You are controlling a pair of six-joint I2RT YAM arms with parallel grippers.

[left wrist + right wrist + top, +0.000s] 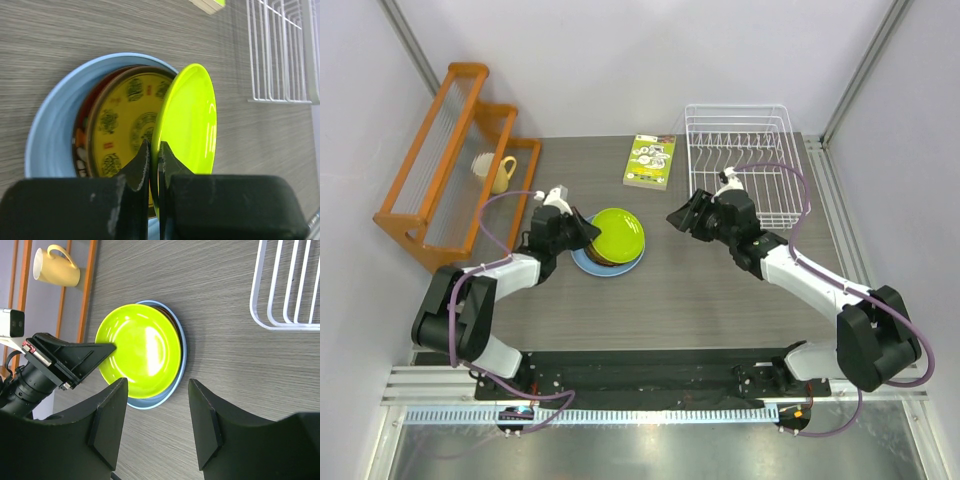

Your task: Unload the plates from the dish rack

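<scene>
Top external view: the plate stack sits left of centre on the table (720,290), well apart from the dish rack (738,140) at the upper right. The lime-green plate (618,235) lies uppermost over the light-blue plate (595,265).

Left wrist view only: the left gripper (154,150) is clamped on the near rim of the lime-green plate, one finger on each face. The plate is tilted away from the stack. The yellow patterned plate (125,120) shows beneath it, with a sliver of the dark-red floral plate (79,145) at its left edge. Both lie inside the light-blue plate. Whether the far rim of the lime-green plate touches the stack cannot be determined.

Right wrist view: the right gripper (156,410) hangs over the table with its jaws apart and nothing between them. It is clear of the stack.

Surroundings: a green-and-white booklet (651,161) lies between the stack and the dish rack. An orange wooden rack (450,150) occupies the upper left, with a yellow mug (501,173) on it. The left arm's body hides the stack's left rim in the top view.
</scene>
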